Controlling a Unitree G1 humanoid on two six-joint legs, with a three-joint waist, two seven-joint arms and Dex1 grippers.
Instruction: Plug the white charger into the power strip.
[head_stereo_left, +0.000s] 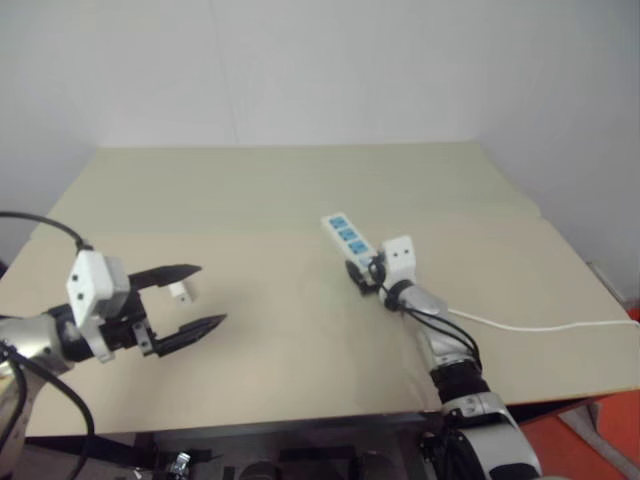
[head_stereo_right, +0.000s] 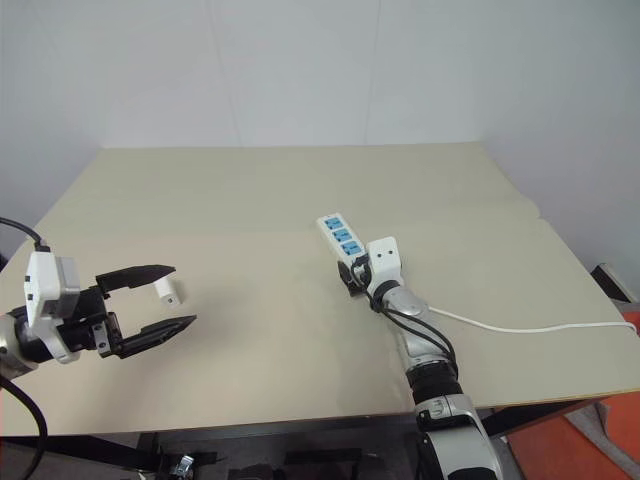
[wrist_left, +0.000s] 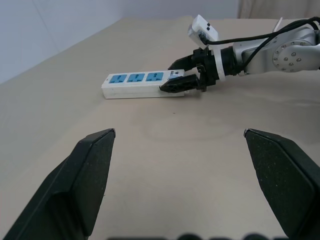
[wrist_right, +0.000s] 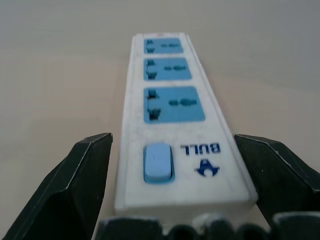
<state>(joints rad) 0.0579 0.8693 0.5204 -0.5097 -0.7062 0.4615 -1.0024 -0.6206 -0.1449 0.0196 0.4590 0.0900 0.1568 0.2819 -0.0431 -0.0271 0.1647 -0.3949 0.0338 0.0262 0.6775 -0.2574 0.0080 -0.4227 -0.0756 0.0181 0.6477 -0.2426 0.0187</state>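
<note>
1. Table of pale beige carried the power strip, which lay flat toward its right half, three blue sockets facing up.
2. We saw the right gripper at the strip's switch end, its black fingers spread on either side of that end without clamping it.
3. We saw the white cord trail off toward the table's right edge.
4. We found the left gripper well apart on the left, jaws wide and empty, with the white charger lying on the table below, seen through the gap between the fingertips.
</note>
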